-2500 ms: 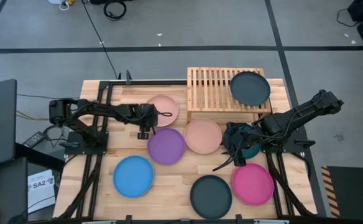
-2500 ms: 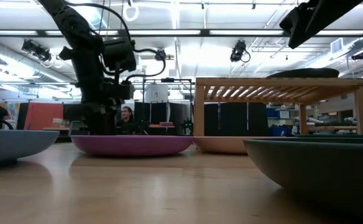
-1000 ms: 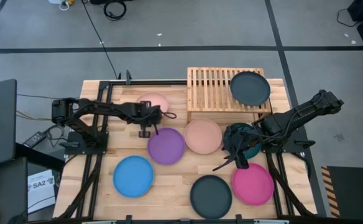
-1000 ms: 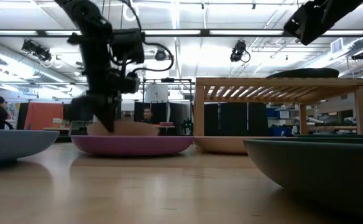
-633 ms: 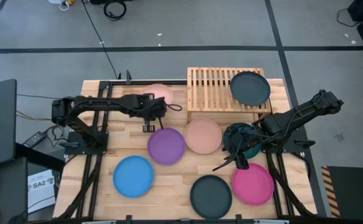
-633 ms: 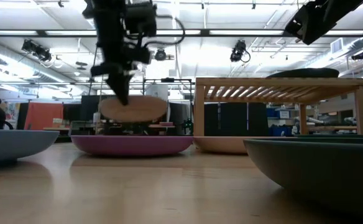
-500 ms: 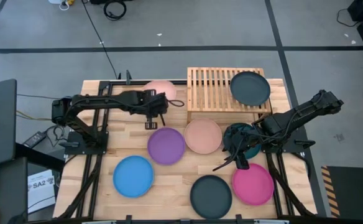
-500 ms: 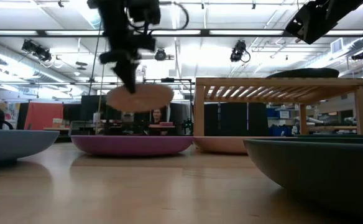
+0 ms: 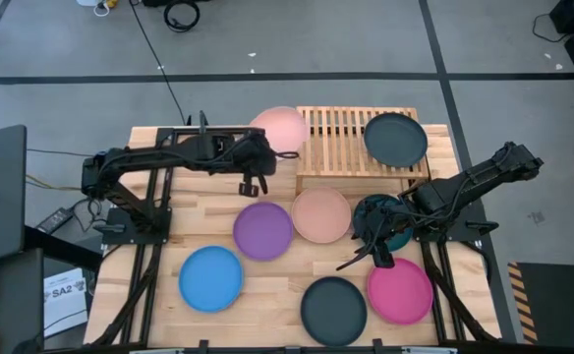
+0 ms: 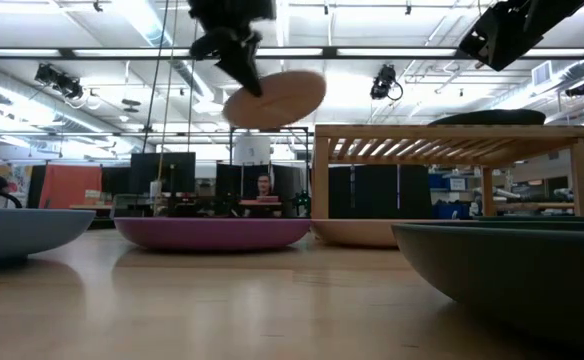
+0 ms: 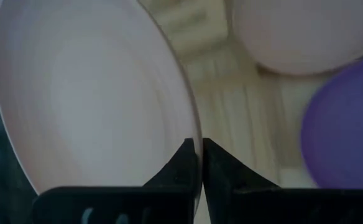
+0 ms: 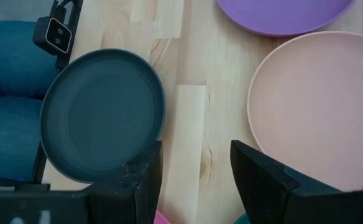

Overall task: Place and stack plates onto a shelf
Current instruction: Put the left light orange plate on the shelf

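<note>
— Peach plate (image 9: pixel 279 129), who has it?
— Left pincer (image 9: pixel 255 155), clamped tight on its rim, holding it tilted in the air just beside the slatted wooden shelf (image 9: pixel 338 138), where a black plate (image 9: pixel 396 139) already lies.
— Right pincer (image 12: pixel 192 163)?
— Fingers spread wide, gripping nothing, above the tabletop (image 9: pixel 277 275) near another peach plate (image 9: pixel 321 214).

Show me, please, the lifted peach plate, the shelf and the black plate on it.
peach plate (image 9: pixel 279 129), high view, centre of its face.
shelf (image 9: pixel 331 138), high view, bare slats.
black plate (image 9: pixel 396 139), high view, its centre.
</note>
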You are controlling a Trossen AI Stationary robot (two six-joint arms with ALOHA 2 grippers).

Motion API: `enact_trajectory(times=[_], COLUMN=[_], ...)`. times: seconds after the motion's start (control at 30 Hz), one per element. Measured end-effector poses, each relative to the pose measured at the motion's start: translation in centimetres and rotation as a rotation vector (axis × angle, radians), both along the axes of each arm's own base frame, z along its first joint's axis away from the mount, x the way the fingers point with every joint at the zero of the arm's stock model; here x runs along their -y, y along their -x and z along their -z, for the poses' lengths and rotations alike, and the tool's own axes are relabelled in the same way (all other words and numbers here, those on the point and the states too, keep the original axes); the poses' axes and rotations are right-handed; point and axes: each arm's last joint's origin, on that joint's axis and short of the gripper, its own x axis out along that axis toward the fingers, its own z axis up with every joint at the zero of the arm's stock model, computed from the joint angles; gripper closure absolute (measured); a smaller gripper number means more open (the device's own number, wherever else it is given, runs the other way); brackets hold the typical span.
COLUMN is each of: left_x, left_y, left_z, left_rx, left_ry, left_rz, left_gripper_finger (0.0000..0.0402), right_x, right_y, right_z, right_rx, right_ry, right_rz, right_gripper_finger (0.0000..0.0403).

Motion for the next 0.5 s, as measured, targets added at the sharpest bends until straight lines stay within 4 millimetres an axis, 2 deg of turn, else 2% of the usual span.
enact_trajectory(times=[0.27,0.5], left_x=[1.3,1.1], left_y=[-1.3,-2.3], left_z=[-1.0,-1.3], left_rx=[0.026,0.057], left_ry=[-0.200,-0.301], left_rz=[0.247,0.315], left_gripper_finger=[0.0385,0.0382], right_x=[0.0,0.0], right_y=[0.0,0.0], right_z=[0.0,0.0], right_rx=[0.001,0.002], right_ry=[0.002,0.003], right_rz=[-0.004,-0.006], right_gripper_finger=[0.0210,0.0210])
